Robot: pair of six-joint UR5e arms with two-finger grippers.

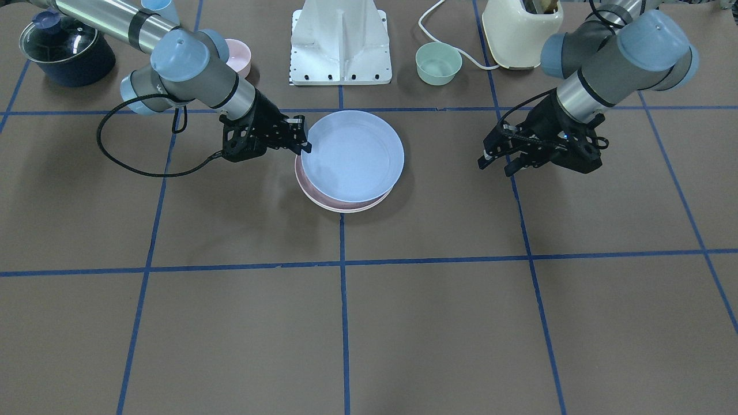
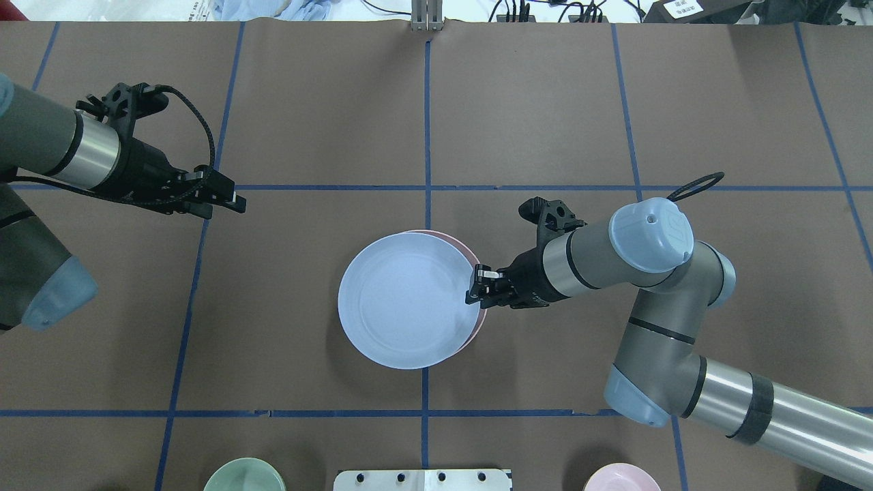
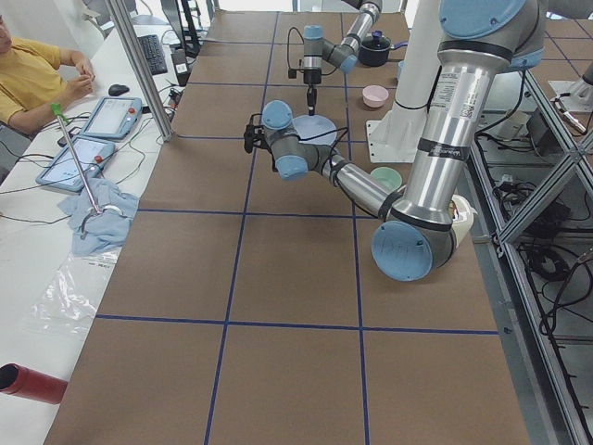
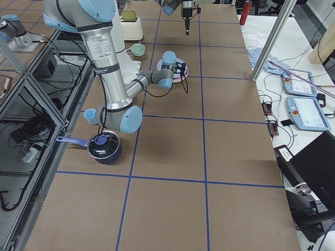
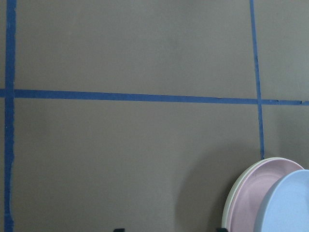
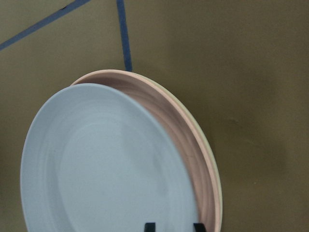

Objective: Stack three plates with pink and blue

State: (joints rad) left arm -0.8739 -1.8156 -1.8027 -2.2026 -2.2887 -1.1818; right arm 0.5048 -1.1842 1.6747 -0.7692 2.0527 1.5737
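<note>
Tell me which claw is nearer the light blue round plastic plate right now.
Right. The right claw is at the rim of the light blue round plastic plate, on its right side; the left claw hangs far off to its left.

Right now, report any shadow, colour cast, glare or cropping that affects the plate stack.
Front-facing view: even light, the blue plate sharp, soft arm shadow on the table beside it. Overhead view: blown-out strip along the top edge, stack crisp. Right wrist view: yellowish cast, the pink plate reads brownish. Left wrist view: stack cropped at the lower right corner.
</note>
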